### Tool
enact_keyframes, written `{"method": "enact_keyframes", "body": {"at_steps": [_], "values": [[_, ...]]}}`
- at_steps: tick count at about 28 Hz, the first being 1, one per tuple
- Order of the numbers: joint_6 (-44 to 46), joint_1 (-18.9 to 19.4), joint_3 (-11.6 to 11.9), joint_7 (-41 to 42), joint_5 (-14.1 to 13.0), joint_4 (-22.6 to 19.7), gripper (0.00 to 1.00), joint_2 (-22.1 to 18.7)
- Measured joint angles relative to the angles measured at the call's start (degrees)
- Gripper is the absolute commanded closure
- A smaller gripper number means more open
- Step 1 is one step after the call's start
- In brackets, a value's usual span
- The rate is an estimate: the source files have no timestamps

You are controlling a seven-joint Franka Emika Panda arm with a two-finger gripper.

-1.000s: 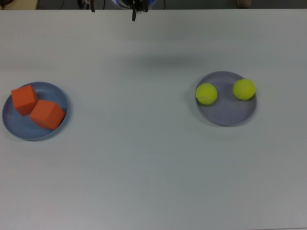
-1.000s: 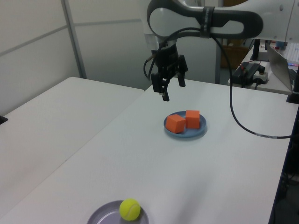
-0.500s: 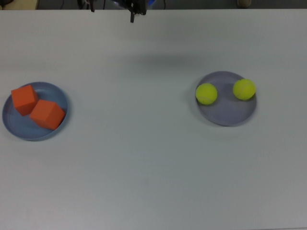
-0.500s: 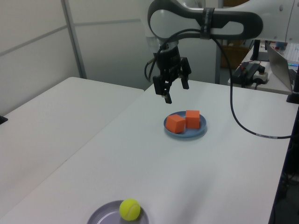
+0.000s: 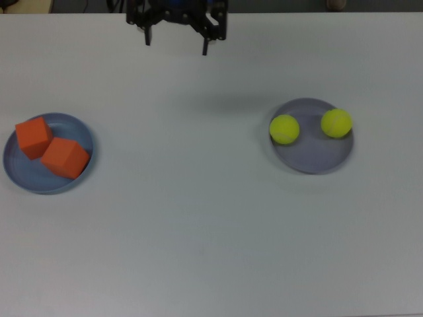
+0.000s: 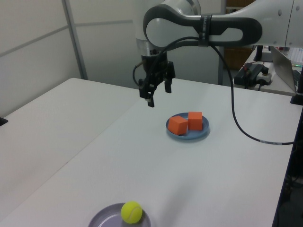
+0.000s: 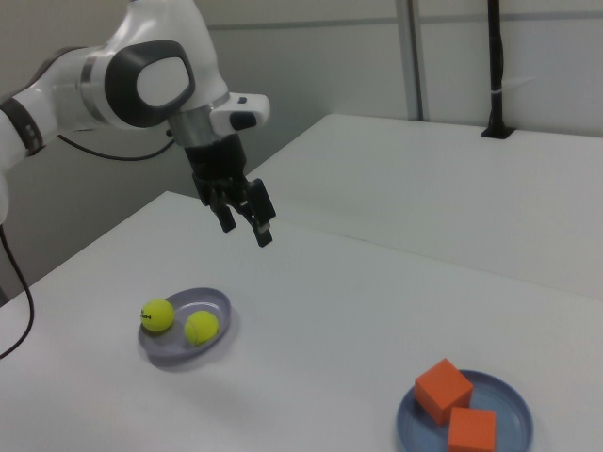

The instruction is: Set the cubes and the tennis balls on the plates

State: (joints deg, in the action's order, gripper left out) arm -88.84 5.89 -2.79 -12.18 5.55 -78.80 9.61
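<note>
Orange cubes sit on your blue plate, both tennis balls on the lavender plate. Since a second ago your gripper has swung aside, fingers spread wide, empty. Task looks done; nothing left to place.

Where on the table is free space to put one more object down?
The widest bare patch lies between the blue plate holding the cubes and the lavender plate holding the tennis balls. The table's near strip is also bare. The plates are crowded.
</note>
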Motion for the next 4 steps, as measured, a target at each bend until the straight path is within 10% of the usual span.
{"method": "enact_keyframes", "body": {"at_steps": [4], "values": [[-0.37,0.3,-0.38,0.0,0.0,0.08,0.0,-0.02]]}}
